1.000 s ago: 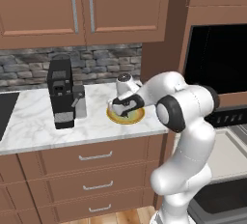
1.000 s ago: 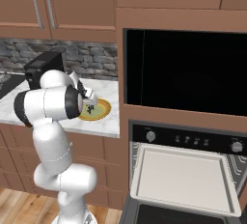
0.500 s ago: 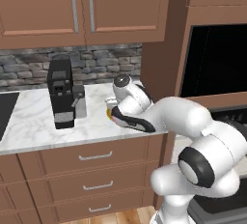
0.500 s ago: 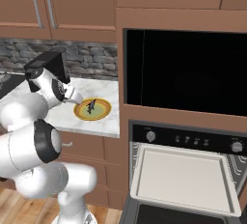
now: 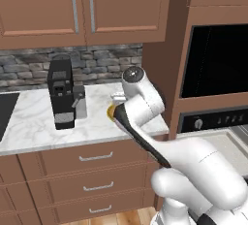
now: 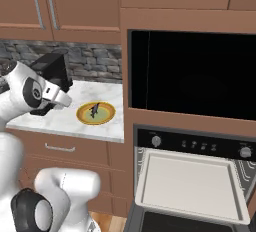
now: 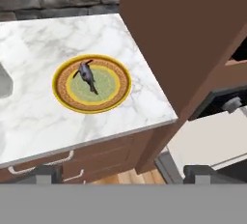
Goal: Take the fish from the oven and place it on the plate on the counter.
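Tool [image 7: 123, 174] hangs wide and empty above the table [image 7: 38, 117]; the fish [image 7: 88, 75], likely light and stiff, lies toward the plate's [image 7: 91, 103] 11 o'clock.

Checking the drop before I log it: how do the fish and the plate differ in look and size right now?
Size: the fish is tiny and slender, while the plate is far wider.
Colour: the fish is dark grey; the plate has a golden-yellow rim and a pale green centre.
Shape: the fish is long with a thin tail; the plate is round and shallow.
Shared: both rest on the counter, the fish lying on the plate.
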